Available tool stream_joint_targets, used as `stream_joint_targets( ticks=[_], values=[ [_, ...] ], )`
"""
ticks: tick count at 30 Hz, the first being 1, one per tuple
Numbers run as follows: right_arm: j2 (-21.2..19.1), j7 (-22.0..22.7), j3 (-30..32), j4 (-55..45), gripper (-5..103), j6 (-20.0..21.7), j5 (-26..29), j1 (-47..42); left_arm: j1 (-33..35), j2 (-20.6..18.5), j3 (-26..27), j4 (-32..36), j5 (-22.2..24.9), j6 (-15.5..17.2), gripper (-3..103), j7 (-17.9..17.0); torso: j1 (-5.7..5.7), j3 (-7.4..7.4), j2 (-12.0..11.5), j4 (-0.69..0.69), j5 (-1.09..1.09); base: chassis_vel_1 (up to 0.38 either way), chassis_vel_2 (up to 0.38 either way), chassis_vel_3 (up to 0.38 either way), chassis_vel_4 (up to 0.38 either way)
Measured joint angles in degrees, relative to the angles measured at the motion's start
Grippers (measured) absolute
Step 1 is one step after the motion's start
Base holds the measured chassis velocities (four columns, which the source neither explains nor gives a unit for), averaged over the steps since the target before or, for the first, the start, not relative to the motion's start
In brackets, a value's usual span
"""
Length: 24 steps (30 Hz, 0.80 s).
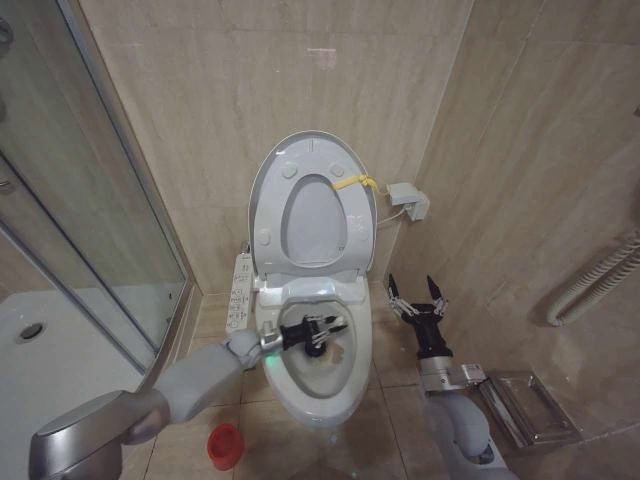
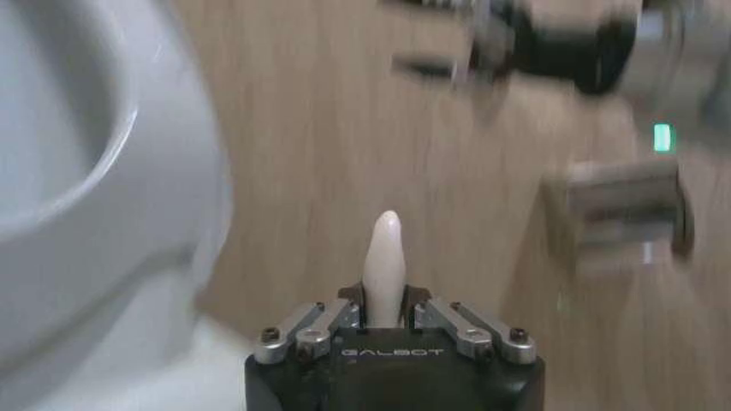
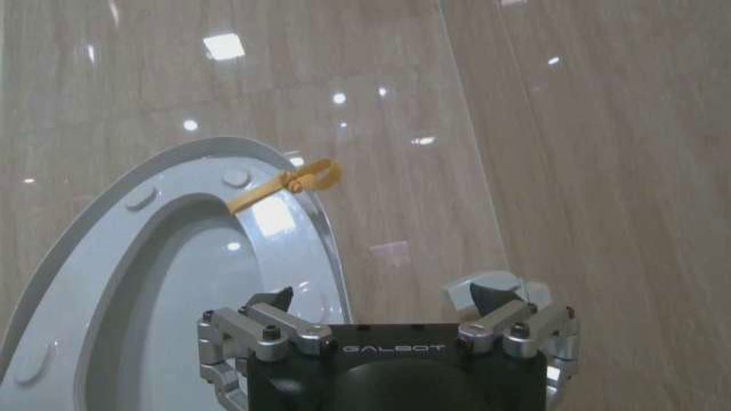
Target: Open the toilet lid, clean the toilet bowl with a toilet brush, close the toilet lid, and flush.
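Inside the toilet bowl [image 1: 325,385], left hand [image 1: 318,331] grips the toilet brush [image 2: 383,261]; right hand [image 1: 418,303] hangs spread, empty.

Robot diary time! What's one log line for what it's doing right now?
step: scrubbing | left gripper: shut on toilet brush, over toilet bowl | right gripper: open, idle beside bowl | toilet lid: up

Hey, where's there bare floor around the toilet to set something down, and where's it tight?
Bare tile lies between the toilet bowl and the right gripper, and ahead of that gripper toward the wall. Left of the bowl it is tight: the left gripper holds the toilet brush over the bowl, its arm crossing the floor, with a red cup near the shower door.
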<state>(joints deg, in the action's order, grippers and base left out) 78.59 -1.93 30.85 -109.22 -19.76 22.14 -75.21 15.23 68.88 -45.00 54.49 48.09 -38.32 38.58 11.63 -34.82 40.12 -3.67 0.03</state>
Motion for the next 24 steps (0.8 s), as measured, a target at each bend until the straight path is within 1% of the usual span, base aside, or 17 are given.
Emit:
stream_joint_targets(
  ticks=[1,4,6,7,8,10,13,14,15,16,17,19,20,22,24],
  values=[
    [-0.29,-0.03,0.18,-0.22,100,-0.04,0.12,-0.16,-0.3,0.07,-0.01,2.2,0.99,0.16,21,-0.36,0.0,0.0,0.0,-0.05,0.0,0.0,0.0,0.0,0.0],
    [-0.54,-0.09,0.29,-0.7,100,-0.08,0.27,-0.44,-0.37,-0.21,-0.04,3.61,1.92,0.26,21,-0.44,-0.01,0.01,0.01,-0.07,0.0,0.0,0.0,0.0,0.0],
    [-0.49,-0.22,0.28,-1.11,100,-0.11,0.29,-0.68,0.25,-0.35,0.1,0.19,1.33,-0.29,21,0.71,-0.01,0.01,0.0,-0.02,0.0,0.0,0.0,0.0,0.0],
    [-0.49,-0.22,0.28,-1.11,100,-0.11,0.29,-0.68,0.25,-0.35,0.1,0.19,1.33,-0.29,21,0.71,-0.01,0.01,0.0,-0.02,0.0,0.0,0.0,0.0,0.0],
    [-0.39,-0.3,0.15,-1.28,100,-0.12,0.29,-0.82,0.81,-0.28,0.07,-2.86,0.68,-0.97,21,1.4,0.0,0.01,0.0,0.02,0.0,0.0,0.0,0.0,0.0],
    [-0.29,-0.44,-0.02,-1.37,100,-0.14,0.28,-0.97,1.53,-0.1,0.06,-5.27,0.02,-1.8,21,1.83,-0.01,0.01,0.0,0.05,-0.01,0.0,0.0,0.0,0.0],
    [-0.34,-0.49,-0.05,-1.37,100,-0.16,0.27,-0.97,1.87,0.2,1.12,-3.47,0.38,-1.72,21,1.25,0.0,0.0,0.0,0.05,0.0,0.0,0.0,0.0,0.0],
    [-0.47,-0.5,-0.05,-1.33,100,-0.17,0.27,-0.96,1.87,0.41,1.75,-1.18,0.92,-1.46,21,0.65,0.0,0.0,0.0,0.01,-0.01,0.0,0.0,0.0,0.0],
    [-0.59,-0.5,-0.03,-1.32,100,-0.17,0.26,-0.94,1.76,0.64,2.17,0.98,1.45,-1.26,21,0.1,0.0,0.01,0.0,-0.06,-0.02,0.0,0.0,0.0,0.0],
    [-0.59,-0.5,-0.03,-1.32,100,-0.17,0.26,-0.94,1.76,0.64,2.17,0.98,1.45,-1.26,21,0.1,0.0,0.01,0.0,-0.06,-0.02,0.0,0.0,0.0,0.0],
    [-0.72,-0.5,0.03,-1.32,100,-0.18,0.27,-0.95,1.67,0.53,2.02,1.61,1.68,-1.23,21,-0.07,-0.01,0.01,0.01,-0.09,-0.02,0.0,0.0,0.0,0.0],
    [-1.08,-0.5,0.08,-1.48,100,-0.21,0.35,-1.14,1.83,0.34,0.53,-2.59,1.72,-1.68,21,0.74,0.0,0.01,0.0,-0.05,-0.01,0.0,0.0,0.0,0.0],
    [-1.08,-0.5,0.08,-1.48,100,-0.21,0.35,-1.14,1.83,0.34,0.53,-2.59,1.72,-1.68,21,0.74,0.0,0.01,0.0,-0.05,-0.01,0.0,0.0,0.0,0.0],
    [-1.48,-0.5,0.07,-1.86,100,-0.25,0.49,-1.47,1.75,0.96,-0.29,-7.51,1.79,-2.58,21,1.87,-0.01,0.01,0.0,0.03,-0.01,0.0,0.0,0.0,0.0],
    [-1.74,-0.51,0.08,-2.0,100,-0.31,0.53,-1.61,1.51,1.35,-0.26,-8.49,1.9,-2.69,21,2.15,-0.01,0.01,0.0,0.04,0.0,0.0,0.0,0.0,0.0]
  ],
)
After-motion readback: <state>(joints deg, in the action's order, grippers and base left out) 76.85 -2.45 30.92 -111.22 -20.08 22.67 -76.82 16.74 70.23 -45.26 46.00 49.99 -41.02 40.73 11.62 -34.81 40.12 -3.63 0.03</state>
